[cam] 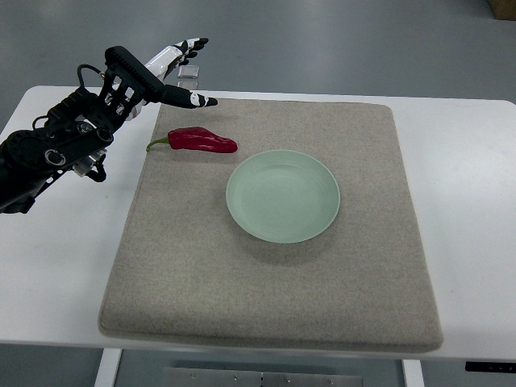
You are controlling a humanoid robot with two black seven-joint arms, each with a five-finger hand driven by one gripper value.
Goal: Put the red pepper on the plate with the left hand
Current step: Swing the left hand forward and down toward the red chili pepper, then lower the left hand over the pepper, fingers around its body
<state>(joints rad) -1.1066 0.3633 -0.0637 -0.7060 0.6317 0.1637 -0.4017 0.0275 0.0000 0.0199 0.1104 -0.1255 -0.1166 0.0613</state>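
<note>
A red pepper (201,140) with a green stem lies on the beige mat (274,274), just left of and behind the pale green plate (283,196). The plate holds nothing. My left hand (165,72) hovers above the mat's far left corner, behind the pepper, with its fingers spread and holding nothing. Its thumb tip points right, a short way behind the pepper. The right arm does not show.
The mat lies on a white table (468,201). Two small clear square objects lie just beyond the table's far edge by my left hand. Grey floor lies beyond the table.
</note>
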